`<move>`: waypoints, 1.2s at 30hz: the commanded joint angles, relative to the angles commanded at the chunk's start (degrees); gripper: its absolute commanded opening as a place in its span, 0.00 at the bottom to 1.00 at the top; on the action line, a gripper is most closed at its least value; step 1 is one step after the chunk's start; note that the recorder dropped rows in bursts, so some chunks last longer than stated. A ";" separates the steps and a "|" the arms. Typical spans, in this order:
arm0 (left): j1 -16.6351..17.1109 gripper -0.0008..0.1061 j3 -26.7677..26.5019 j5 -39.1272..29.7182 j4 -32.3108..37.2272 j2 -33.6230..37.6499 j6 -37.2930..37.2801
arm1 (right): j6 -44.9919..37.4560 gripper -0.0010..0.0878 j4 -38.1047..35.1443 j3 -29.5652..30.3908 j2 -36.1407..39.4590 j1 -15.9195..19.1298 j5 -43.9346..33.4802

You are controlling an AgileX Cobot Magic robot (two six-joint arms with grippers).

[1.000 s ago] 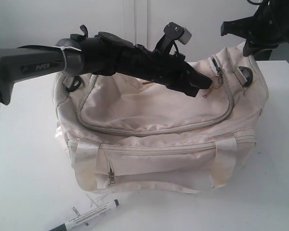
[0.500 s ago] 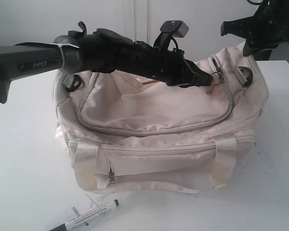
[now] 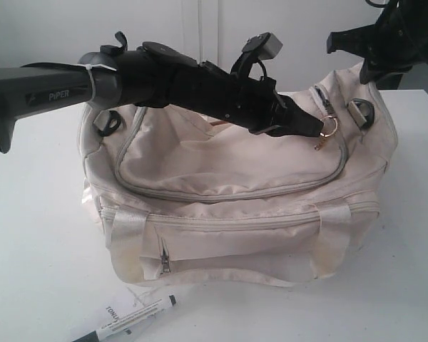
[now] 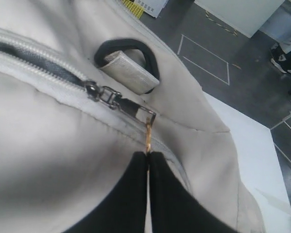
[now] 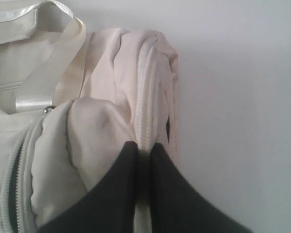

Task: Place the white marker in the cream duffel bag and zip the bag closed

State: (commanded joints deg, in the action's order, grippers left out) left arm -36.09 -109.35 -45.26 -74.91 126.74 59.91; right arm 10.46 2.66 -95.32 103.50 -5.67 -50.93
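The cream duffel bag (image 3: pixel 228 178) sits mid-table. My left gripper (image 3: pixel 318 129) reaches across its top flap and is shut on the gold keychain (image 3: pixel 329 129) hanging from the zip pull. In the left wrist view the fingertips (image 4: pixel 157 162) pinch the gold keychain (image 4: pixel 148 140) just beyond the zip slider (image 4: pixel 94 91), with a dark gap in the zip behind it. My right gripper (image 3: pixel 374 70) holds the bag's right end; its tips (image 5: pixel 144 145) are shut on the bag's zip seam (image 5: pixel 148 102). The white marker (image 3: pixel 132 318) lies on the table in front of the bag.
A white paper tag (image 3: pixel 118 313) lies under the marker at the table's front edge. A black strap ring (image 4: pixel 128 52) sits on the bag's end near the slider. Satin handles (image 3: pixel 128 228) hang down the bag's front. Floor lies beyond the table's right edge.
My left gripper has stayed in about the same place at the zip pull. The right gripper and the marker have stayed put.
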 joint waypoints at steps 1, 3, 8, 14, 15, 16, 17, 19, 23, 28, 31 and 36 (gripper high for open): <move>0.00 0.01 0.00 0.00 0.00 0.00 0.00 | 0.00 0.01 0.00 0.00 0.00 0.00 0.00; 0.00 0.01 0.00 -0.07 0.00 0.00 0.00 | 0.00 0.01 0.00 0.00 0.00 0.00 0.00; 0.00 0.01 0.00 -2.97 0.44 0.00 0.00 | 0.00 0.01 0.00 0.00 0.00 0.00 0.00; 0.00 0.01 0.00 -5.48 1.98 0.00 0.00 | 0.00 0.01 0.00 0.00 0.00 0.00 0.00; 0.00 0.01 0.00 -5.77 2.14 0.00 0.00 | 0.00 0.01 0.00 0.00 0.00 0.00 0.00; 0.00 0.01 0.00 -6.04 2.13 0.00 0.00 | 0.00 0.01 0.00 0.00 0.00 0.00 0.00; 0.00 0.01 0.00 -6.37 2.13 0.00 0.00 | 0.00 0.01 0.00 0.00 0.00 0.00 0.00; 0.00 0.01 0.00 -7.09 2.13 0.00 0.00 | 0.00 0.01 0.00 0.00 0.00 0.00 0.00; 0.00 0.01 0.00 -7.58 2.13 0.00 0.00 | 0.00 0.01 0.00 0.00 0.00 0.00 0.00; 0.00 0.01 0.00 -10.89 3.45 0.00 0.00 | 0.00 0.01 0.00 0.00 0.00 0.00 0.00; 0.00 0.01 0.00 -11.87 3.90 0.00 0.00 | 0.00 0.01 0.00 0.00 0.00 0.00 0.00; 0.00 0.01 0.00 -13.33 5.80 0.00 0.00 | 0.00 0.01 0.00 0.00 0.00 0.00 0.00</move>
State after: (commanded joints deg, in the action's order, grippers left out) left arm -36.09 -109.35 -58.59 -69.11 126.74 59.91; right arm 10.46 2.66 -95.32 103.50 -5.67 -50.93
